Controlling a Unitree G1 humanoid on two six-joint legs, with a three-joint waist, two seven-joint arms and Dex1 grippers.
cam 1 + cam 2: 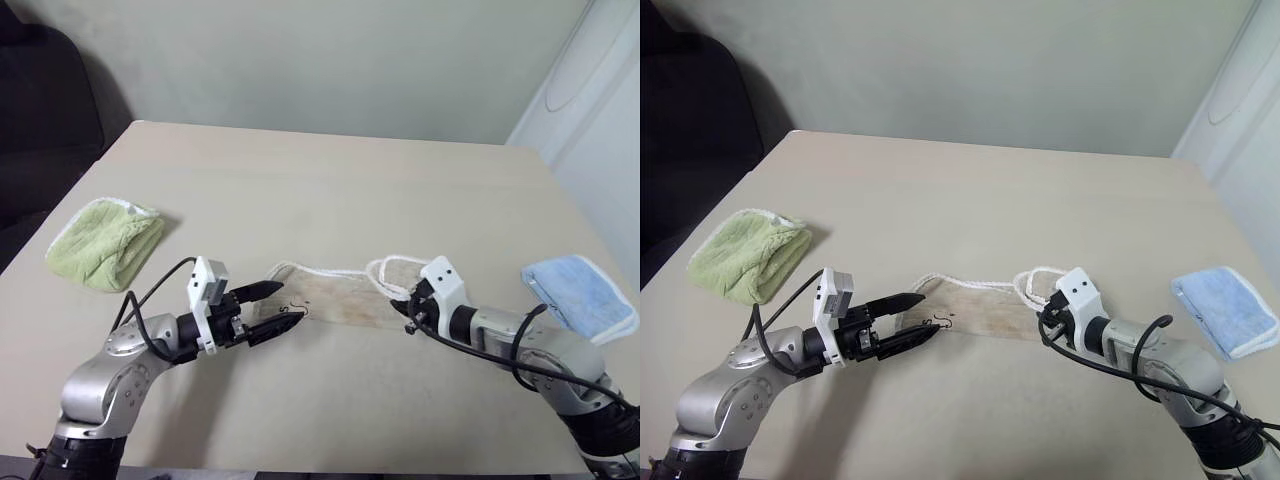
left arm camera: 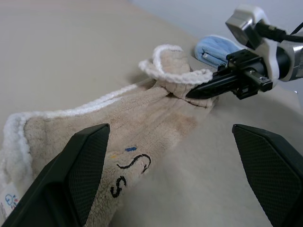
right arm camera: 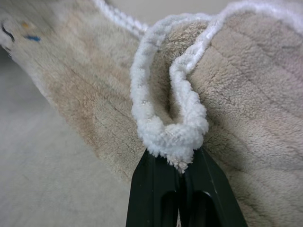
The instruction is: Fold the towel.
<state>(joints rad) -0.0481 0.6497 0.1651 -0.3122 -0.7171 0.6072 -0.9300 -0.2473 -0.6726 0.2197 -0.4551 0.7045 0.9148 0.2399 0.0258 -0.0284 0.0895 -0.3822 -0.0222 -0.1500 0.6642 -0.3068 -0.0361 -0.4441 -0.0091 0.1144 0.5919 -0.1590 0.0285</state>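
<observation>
Beige towel (image 1: 330, 298) pinched in right pincer (image 2: 191, 93), left pincer (image 1: 285, 304) spread beside it

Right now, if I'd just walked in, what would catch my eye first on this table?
Probably the beige towel stretched out on the table between two robot arms. The right gripper is pinched shut on its white corded edge, while the left gripper is open at the embroidered end. A green cloth lies far left, a blue one far right.

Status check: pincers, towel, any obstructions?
Left pincer open at towel's embroidered end. Right pincer shut on towel edging. Green cloth, blue cloth lie apart.
</observation>
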